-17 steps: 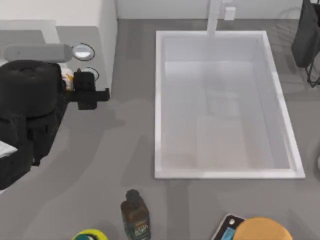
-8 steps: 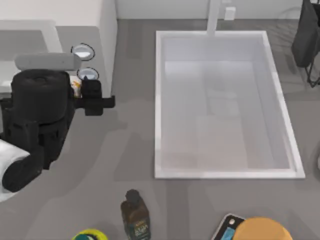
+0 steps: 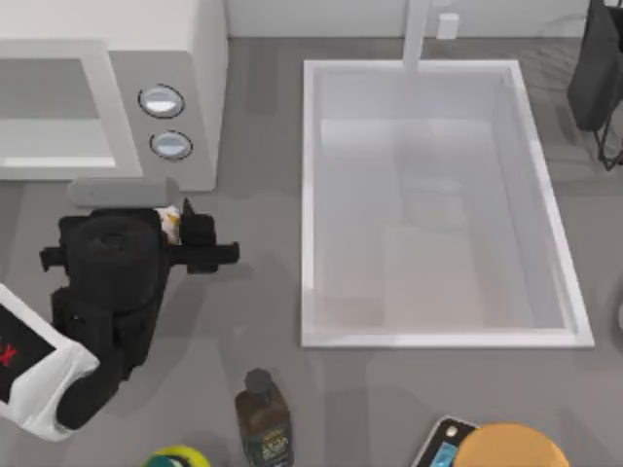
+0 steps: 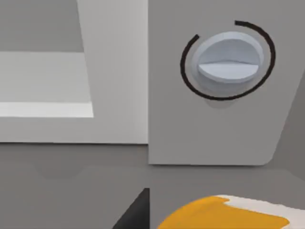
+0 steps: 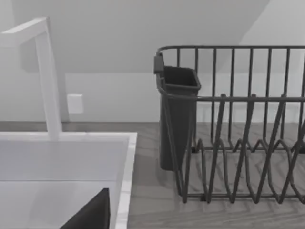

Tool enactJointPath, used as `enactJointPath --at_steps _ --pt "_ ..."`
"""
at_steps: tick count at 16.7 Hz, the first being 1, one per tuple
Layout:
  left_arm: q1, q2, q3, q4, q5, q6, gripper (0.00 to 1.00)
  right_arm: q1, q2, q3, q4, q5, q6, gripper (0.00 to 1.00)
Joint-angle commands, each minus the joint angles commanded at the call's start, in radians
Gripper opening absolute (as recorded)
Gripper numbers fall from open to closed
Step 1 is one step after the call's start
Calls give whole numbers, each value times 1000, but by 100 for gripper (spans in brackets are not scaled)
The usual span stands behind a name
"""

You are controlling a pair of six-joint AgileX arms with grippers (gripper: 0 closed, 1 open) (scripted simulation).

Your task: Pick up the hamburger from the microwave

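Clutching hamburger (image 3: 169,223), left claw (image 3: 175,229) (outside microwave (image 3: 185,58))

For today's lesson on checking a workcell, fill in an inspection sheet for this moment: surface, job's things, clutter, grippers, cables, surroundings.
Surface: grey counter.
Job's things: hamburger outside the microwave, at the left gripper, just in front of the knob panel; its orange and white layers show in the left wrist view.
Clutter: brown bottle, yellow-green round item, orange-tan disc along the near edge.
Grippers: left gripper holds the hamburger in its fingers; right arm parked at the far right.
Cables: nothing seen.
Surroundings: white sink, faucet, dark dish rack.
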Motion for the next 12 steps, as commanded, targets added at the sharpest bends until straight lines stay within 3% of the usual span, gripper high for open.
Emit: enactJointPath --at_steps 4,9,12 --pt "3 128 -53 168 8 2 0 0 0 0 0 0 0 100" --pt "4 145 -61 188 9 2 0 0 0 0 0 0 0 100" --pt "4 145 -61 188 9 2 23 0 0 0 0 0 0 100"
